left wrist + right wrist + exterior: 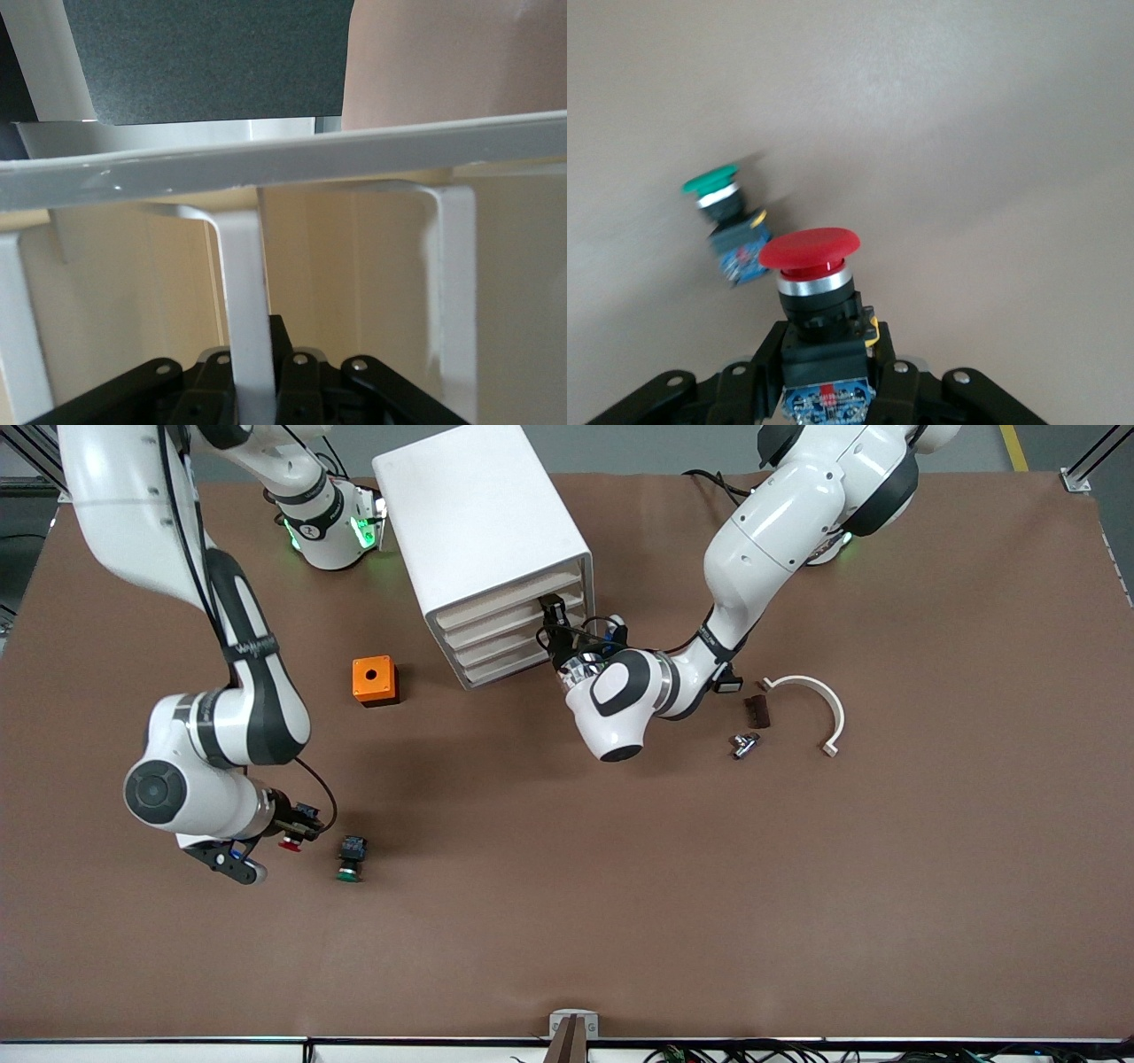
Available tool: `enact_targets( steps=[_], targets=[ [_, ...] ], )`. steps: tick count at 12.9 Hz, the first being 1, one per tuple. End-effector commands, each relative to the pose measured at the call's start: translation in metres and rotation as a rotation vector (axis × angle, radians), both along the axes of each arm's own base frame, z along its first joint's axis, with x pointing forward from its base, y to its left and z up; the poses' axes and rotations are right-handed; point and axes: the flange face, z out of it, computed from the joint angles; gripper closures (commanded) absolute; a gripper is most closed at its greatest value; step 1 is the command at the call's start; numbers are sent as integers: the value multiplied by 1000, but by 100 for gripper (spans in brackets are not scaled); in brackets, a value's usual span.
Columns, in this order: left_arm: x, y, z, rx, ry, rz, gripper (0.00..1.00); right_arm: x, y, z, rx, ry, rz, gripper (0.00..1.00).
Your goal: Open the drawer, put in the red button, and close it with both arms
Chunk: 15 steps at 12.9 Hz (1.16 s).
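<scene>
Now, left pincer (pixel 555 631): I had it clamped on a drawer handle (pixel 246 301) of the white cabinet (pixel 483 531).
Right pincer (pixel 292 834): gripped the red button (pixel 811 266), at nine o'clock of the green button (pixel 351 859).
Advice: I judged a straight, level pull best.

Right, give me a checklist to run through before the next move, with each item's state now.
1. Right gripper shut on the red button: ok.
2. Green button left on the table, apart from the red one: ok.
3. Left gripper shut on the drawer handle: ok.
4. Drawer of the white cabinet pulled open: not ok, all fronts look flush.
5. Orange box out of the drawer's way: ok.
6. Red button held square: roughly ok.
</scene>
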Motion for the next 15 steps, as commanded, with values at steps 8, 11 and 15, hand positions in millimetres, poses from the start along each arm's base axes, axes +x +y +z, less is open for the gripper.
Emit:
enact_targets(
  steps=[8, 11, 15],
  targets=[
    [97, 86, 2, -16, 2, 214, 89, -132, 160, 98, 34, 22, -262, 100],
    [119, 112, 2, -15, -3, 261, 86, -168, 231, 104, 26, -1, -329, 100],
    [120, 112, 3, -26, -11, 262, 46, -212, 307, 102, 48, -43, -386, 100]
  ],
)
